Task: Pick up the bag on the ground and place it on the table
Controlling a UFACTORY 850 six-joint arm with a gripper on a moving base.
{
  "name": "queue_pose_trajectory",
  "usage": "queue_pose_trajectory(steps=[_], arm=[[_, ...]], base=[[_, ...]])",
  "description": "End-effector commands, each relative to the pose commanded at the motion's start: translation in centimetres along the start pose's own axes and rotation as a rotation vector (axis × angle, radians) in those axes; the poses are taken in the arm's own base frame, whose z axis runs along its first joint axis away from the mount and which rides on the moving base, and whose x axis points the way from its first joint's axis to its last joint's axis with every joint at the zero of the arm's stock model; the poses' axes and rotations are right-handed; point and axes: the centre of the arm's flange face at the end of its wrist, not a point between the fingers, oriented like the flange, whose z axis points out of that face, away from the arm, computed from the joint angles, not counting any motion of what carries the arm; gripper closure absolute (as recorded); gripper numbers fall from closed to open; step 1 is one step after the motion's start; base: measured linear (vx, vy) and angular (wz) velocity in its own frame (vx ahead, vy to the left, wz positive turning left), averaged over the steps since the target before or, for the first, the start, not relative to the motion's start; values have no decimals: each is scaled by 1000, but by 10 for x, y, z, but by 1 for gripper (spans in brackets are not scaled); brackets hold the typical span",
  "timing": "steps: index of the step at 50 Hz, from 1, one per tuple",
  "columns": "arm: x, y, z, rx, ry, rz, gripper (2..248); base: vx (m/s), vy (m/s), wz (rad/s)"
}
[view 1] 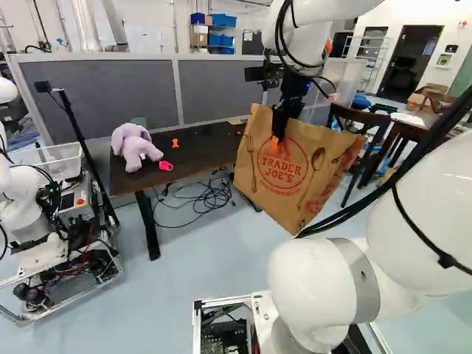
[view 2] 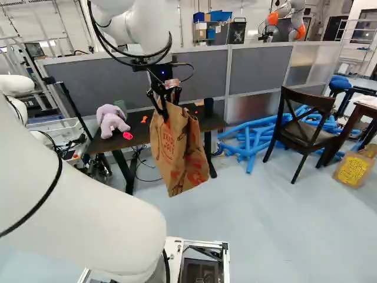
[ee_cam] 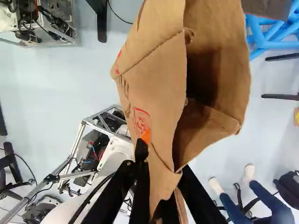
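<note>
The pincer (view 1: pixel 277 134) grips the paper bag (view 1: pixel 295 184), which hangs tilted on the near side of the desk (view 1: pixel 195 153). The carry seems under way; next, lift its bottom above desk height, then move farther and lower.

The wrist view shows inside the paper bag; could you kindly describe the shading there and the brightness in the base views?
Wrist view: deep shadow inside the paper bag, lighter outer face; left base view: white arm nearly washed out; right base view: faint sheen on the floor.
</note>
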Motion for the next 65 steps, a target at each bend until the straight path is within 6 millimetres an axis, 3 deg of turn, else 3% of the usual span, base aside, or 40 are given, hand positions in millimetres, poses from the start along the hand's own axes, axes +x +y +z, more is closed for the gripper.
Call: queue_pose_trajectory(steps=[24,65], arm=[[0,0,0,0,0,0,224],[0,0,0,0,0,0,224]], base=[[110,-41,4],[125,-15,181]])
